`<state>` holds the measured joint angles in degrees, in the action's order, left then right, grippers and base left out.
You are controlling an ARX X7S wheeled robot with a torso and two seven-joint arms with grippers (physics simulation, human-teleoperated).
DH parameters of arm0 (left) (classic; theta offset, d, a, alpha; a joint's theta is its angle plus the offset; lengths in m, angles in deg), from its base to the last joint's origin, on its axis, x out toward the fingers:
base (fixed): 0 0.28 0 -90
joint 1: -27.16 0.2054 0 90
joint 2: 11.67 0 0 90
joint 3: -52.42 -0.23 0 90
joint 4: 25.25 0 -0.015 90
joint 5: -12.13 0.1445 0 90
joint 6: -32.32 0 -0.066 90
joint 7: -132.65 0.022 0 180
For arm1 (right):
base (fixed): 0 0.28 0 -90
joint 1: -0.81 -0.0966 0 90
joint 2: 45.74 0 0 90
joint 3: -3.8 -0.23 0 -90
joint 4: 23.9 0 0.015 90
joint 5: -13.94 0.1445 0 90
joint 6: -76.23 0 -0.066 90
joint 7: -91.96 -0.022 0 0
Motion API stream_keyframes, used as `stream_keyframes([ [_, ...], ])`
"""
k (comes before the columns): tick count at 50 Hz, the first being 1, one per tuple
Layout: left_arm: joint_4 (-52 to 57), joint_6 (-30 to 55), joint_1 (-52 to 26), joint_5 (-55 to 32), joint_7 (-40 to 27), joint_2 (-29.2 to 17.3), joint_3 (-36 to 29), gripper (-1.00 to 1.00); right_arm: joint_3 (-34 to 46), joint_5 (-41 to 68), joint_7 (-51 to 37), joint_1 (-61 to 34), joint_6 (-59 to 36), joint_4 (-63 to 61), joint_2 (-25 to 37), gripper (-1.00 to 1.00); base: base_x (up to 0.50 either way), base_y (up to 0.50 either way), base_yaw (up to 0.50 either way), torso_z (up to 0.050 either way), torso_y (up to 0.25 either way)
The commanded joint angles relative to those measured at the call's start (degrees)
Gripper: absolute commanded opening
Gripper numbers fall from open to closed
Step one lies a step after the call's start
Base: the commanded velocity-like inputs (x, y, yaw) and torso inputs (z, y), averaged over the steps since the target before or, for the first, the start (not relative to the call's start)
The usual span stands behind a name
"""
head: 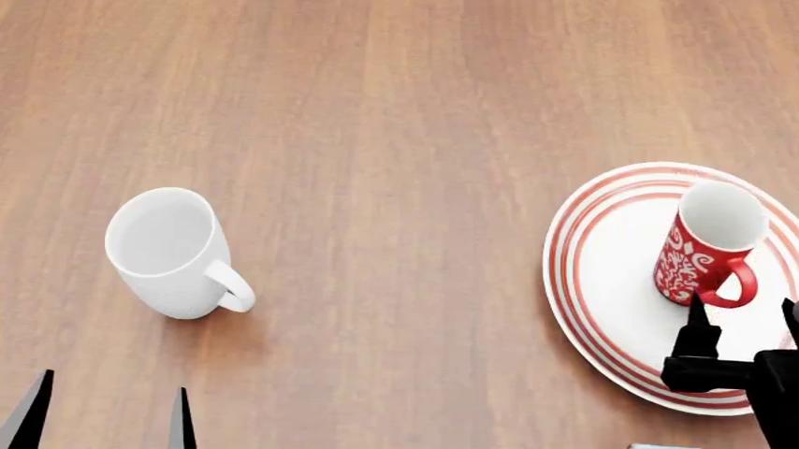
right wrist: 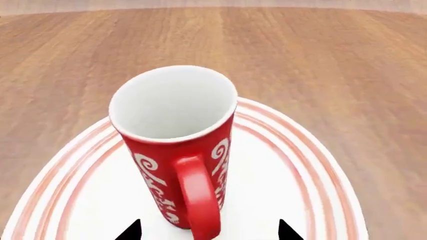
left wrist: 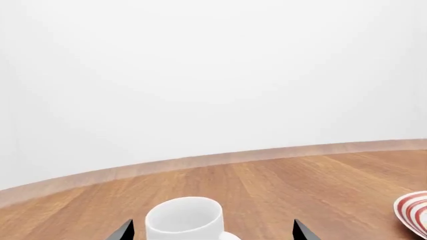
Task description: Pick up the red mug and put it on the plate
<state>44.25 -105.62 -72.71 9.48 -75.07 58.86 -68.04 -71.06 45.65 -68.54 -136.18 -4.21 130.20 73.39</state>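
Left wrist: my left gripper [left wrist: 212, 232] has jaws spread wide, white mug [left wrist: 184, 218] between the tips, nothing gripped; plate [left wrist: 412, 214] edge off to the side.
Head: red mug [head: 704, 245] stands upright on the plate's [head: 597, 281] inner face, wooden table [head: 399, 112] underneath.
Right wrist: right gripper [right wrist: 208, 231] jaws wide, apart from the mug handle, holding nothing.
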Motion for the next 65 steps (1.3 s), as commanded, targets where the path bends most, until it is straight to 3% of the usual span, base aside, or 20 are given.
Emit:
stream_keyframes([
  [1, -0.14, -0.27, -0.06, 0.04, -0.09, 0.00, -0.05, 1.00, -1.00, 1.96, -2.29, 4.08, -3.51, -9.45, 2.20, 1.00, 0.00, 0.00, 0.00, 0.000, 0.000],
  [8, -0.19, -0.37, -0.09, -0.10, -0.06, -0.01, -0.12, 1.00, -2.56, 5.49, -6.39, 10.51, -8.84, -25.38, 6.26, 1.00, 0.00, 0.00, 0.00, 0.000, 0.000],
  [24, -0.43, -0.83, -0.19, 0.10, -0.20, -0.01, -0.19, 1.00, -6.25, 11.39, -12.11, 19.89, -13.59, -48.10, 13.18, 1.00, 0.00, 0.00, 0.00, 0.000, 0.000],
  [44, -0.56, -1.07, -0.26, 0.43, -0.50, -0.03, -0.20, 1.00, -9.61, 15.98, -16.90, 25.74, -15.58, -71.13, 19.42, 1.00, 0.00, 0.00, 0.00, 0.000, 0.000],
  [65, -0.63, -1.20, -0.29, 0.58, -0.79, -0.04, -0.21, 1.00, -13.75, 19.46, -20.99, 30.94, -15.79, -86.90, 24.14, 1.00, 0.00, 0.00, 0.00, 0.000, 0.000],
])
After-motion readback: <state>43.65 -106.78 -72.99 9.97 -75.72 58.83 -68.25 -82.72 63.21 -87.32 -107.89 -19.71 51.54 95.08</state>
